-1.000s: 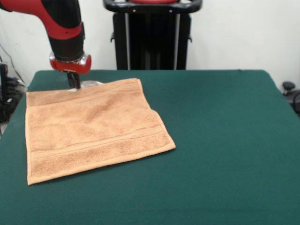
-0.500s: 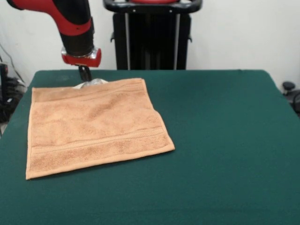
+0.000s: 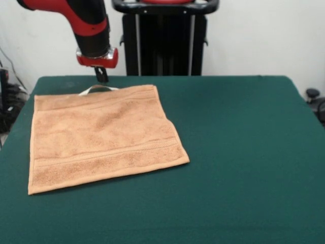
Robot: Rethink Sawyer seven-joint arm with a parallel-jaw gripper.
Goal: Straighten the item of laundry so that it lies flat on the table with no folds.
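Observation:
The item of laundry point(image 3: 101, 134), an orange-tan terry towel, lies spread flat on the left half of the green table point(image 3: 244, 152). It has a woven band stripe near its front edge and another near its far edge. A small white loop point(image 3: 91, 90) sticks out from the far edge over the table. My gripper point(image 3: 101, 75) hangs just above and behind that loop, apart from the towel, with nothing seen in it. Only a dark tip shows below the red wrist ring.
The towel's left edge runs close to the table's left edge. Cables and dark gear point(image 3: 7, 96) sit beyond that edge. A small black object point(image 3: 312, 94) stands past the table's right edge.
The gripper has risen from the towel's far edge and moved right. The far edge shifted slightly right with it, and the white loop now sticks out from that edge.

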